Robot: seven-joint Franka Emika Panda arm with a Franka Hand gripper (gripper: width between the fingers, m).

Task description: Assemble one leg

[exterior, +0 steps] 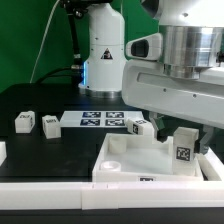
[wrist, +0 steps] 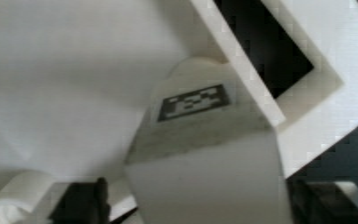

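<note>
One leg [wrist: 197,150] between the open gripper [exterior: 172,128] fingers, not clamped.
Standing on the white panel [exterior: 125,158] near its corner toward the exterior view's right, long axis looks upright; three spare legs [exterior: 24,122] lie on the table.

The arm [exterior: 175,60] is glossy white plastic with rounded housings and a wide brushed-silver metal band around its wrist section. A light grey block with a rounded corner sits beneath that band. Behind it rises the white base column [exterior: 102,45], bearing 1 black triangular warning sticker. In the wrist view, 2 dark finger tips [wrist: 91,200] flank the frame's lower edge.
</note>
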